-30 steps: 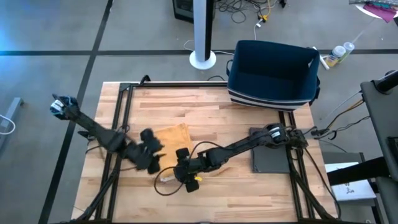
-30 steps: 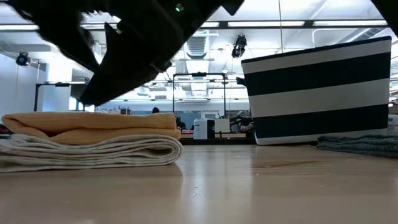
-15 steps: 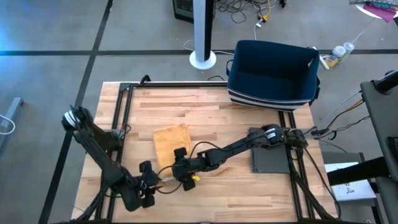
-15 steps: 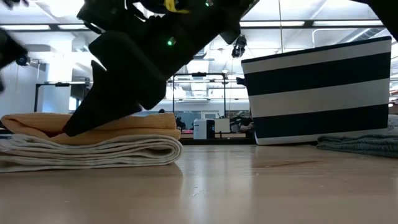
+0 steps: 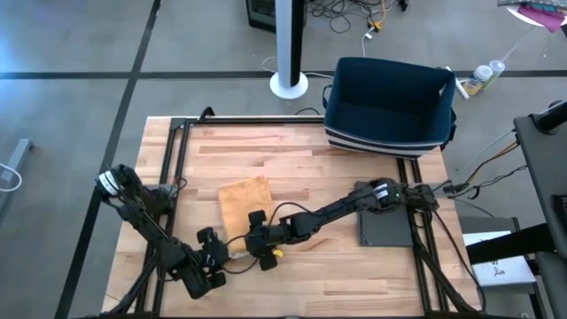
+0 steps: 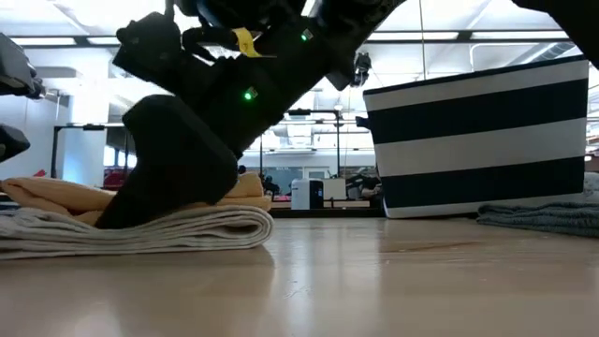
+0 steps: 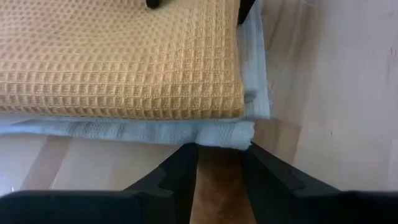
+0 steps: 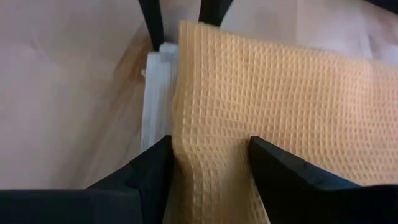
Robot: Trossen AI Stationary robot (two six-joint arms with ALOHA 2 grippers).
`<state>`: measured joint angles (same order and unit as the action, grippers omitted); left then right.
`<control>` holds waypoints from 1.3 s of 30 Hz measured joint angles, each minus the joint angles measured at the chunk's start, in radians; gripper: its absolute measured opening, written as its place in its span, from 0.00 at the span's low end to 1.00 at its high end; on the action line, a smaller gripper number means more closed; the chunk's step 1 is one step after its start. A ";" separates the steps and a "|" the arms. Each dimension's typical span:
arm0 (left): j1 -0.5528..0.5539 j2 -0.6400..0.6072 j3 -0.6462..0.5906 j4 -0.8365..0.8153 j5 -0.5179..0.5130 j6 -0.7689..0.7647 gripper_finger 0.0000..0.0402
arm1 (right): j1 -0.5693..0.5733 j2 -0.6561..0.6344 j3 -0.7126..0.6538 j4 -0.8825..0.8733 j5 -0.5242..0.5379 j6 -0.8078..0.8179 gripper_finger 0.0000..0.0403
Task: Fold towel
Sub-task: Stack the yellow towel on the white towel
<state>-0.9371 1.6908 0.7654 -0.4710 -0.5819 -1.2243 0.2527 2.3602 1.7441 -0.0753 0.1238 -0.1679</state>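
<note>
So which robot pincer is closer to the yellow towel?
Right. The right pincer is on the yellow towel, its fingers straddling its edge; the left pincer sits just off its corner, apart.

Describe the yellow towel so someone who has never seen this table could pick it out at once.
On the wooden table, look near the front left, away from the striped bin at the back. The yellow towel lies folded on a pale towel, with both grippers at its front edge. Its mustard waffle weave separates it from the dark grey cloth to the right.
</note>
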 joint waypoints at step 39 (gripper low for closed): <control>0.018 -0.004 -0.009 0.012 -0.014 0.004 0.19 | 0.052 -0.056 0.036 -0.075 -0.046 0.041 0.02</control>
<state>-0.9188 1.6867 0.7563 -0.4591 -0.5963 -1.2206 0.3044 2.3039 1.7802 -0.1498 0.0779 -0.1268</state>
